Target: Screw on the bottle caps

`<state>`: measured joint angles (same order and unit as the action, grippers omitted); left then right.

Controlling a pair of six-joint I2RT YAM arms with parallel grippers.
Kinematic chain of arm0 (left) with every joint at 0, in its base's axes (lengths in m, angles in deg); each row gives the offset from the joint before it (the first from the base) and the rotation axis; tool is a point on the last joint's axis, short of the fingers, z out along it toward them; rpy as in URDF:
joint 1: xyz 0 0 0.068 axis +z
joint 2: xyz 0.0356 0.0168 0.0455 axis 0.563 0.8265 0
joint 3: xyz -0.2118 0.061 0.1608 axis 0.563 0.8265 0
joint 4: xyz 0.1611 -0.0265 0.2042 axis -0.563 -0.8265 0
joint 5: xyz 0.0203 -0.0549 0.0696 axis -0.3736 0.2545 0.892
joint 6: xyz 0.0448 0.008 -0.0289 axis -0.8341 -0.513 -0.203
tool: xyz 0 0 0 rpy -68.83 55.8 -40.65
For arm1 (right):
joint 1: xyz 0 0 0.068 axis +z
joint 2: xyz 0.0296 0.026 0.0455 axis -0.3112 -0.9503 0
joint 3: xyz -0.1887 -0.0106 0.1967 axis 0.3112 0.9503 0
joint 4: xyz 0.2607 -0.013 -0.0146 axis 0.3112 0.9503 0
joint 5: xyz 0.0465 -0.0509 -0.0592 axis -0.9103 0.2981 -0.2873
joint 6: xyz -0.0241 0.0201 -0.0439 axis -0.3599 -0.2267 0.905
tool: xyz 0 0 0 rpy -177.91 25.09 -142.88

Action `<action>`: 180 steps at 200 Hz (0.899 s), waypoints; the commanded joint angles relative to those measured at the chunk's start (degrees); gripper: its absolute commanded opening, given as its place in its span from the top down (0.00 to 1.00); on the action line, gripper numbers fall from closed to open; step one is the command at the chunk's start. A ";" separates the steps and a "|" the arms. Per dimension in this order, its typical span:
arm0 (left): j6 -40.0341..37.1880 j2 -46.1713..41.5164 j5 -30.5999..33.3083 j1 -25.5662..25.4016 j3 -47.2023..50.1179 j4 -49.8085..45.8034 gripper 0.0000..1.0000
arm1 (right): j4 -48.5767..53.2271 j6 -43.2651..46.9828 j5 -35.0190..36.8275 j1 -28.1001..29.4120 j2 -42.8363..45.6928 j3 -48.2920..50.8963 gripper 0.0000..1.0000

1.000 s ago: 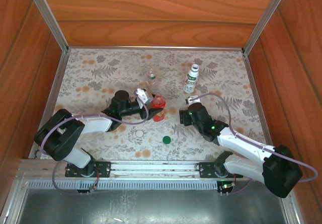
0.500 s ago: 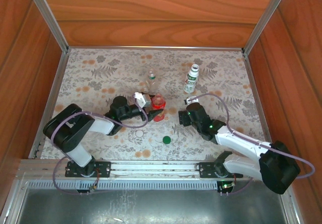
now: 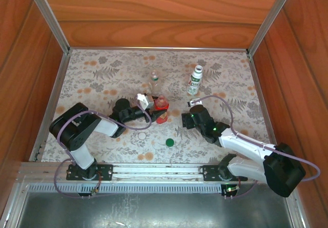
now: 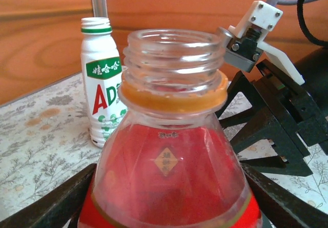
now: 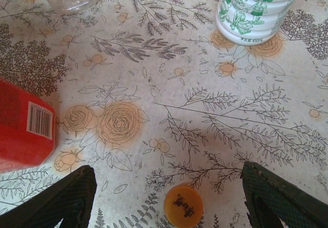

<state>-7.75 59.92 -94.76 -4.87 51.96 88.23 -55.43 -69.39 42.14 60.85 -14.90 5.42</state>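
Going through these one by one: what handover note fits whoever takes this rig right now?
Left gripper: closed on the upright red bottle, neck uncapped.
Right gripper: open, empty, hovering over the orange cap on the table.
Green cap lies loose there too; white bottle and clear bottle stand farther back.
Done: no cap on the red bottle. Left: screw it on, then check the others.

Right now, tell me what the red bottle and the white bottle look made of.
The red bottle: apparently clear glossy plastic; light shows through its threaded neck, and the red comes from label or contents. The white bottle: opaque white plastic, slight sheen, printed green-and-red label.
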 commanded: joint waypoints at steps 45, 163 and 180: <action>1.01 1.16 -1.99 -0.57 -1.39 2.36 0.38 | 1.99 -2.91 0.89 -0.06 2.51 0.27 0.19; 1.42 0.31 -4.68 -0.55 -0.81 2.08 0.38 | 10.24 -7.97 -1.41 -2.01 -3.12 -2.45 0.28; 1.46 0.24 -4.57 -0.44 -0.68 2.00 0.38 | 9.41 -7.56 -1.32 -2.03 -5.53 -2.71 0.34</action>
<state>-6.86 60.40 -97.84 -4.87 51.74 88.63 -46.12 -76.04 41.01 59.24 -17.52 4.46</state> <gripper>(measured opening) 0.622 0.708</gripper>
